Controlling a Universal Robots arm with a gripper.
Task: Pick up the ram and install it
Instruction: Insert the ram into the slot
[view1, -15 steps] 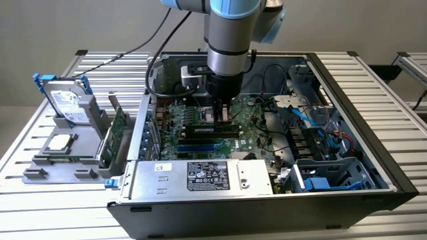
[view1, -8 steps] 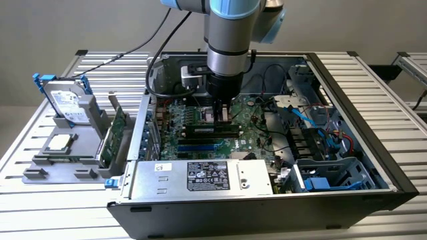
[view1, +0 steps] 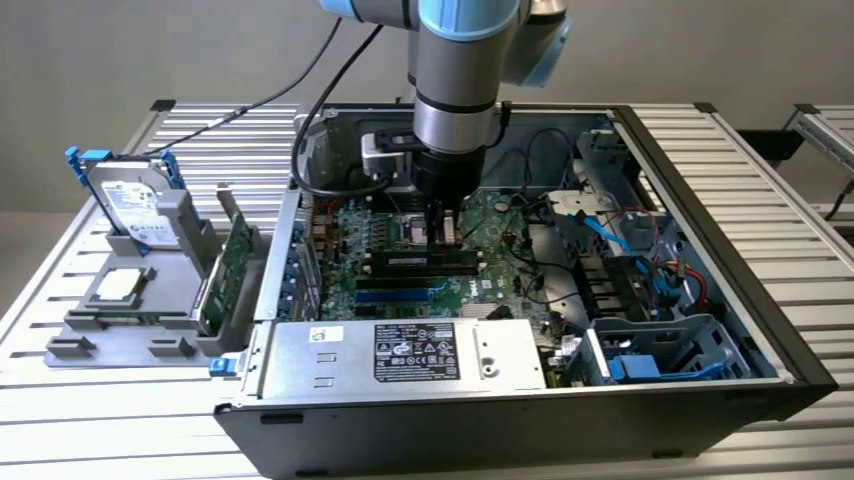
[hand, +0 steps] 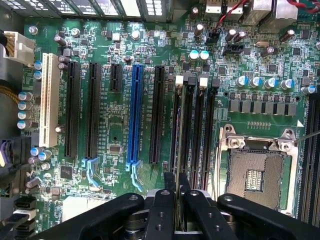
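Your gripper (hand: 176, 176) clamps the ram (hand: 176, 187) over the memory slots (hand: 193, 125); likely light, stiff, brittle; hold edges, not chips.

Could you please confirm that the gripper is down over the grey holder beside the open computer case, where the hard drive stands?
Not quite: the gripper is down over the motherboard inside the open computer case, not over the grey holder beside it, as the exterior view shows. The hard drive does stand in that holder.
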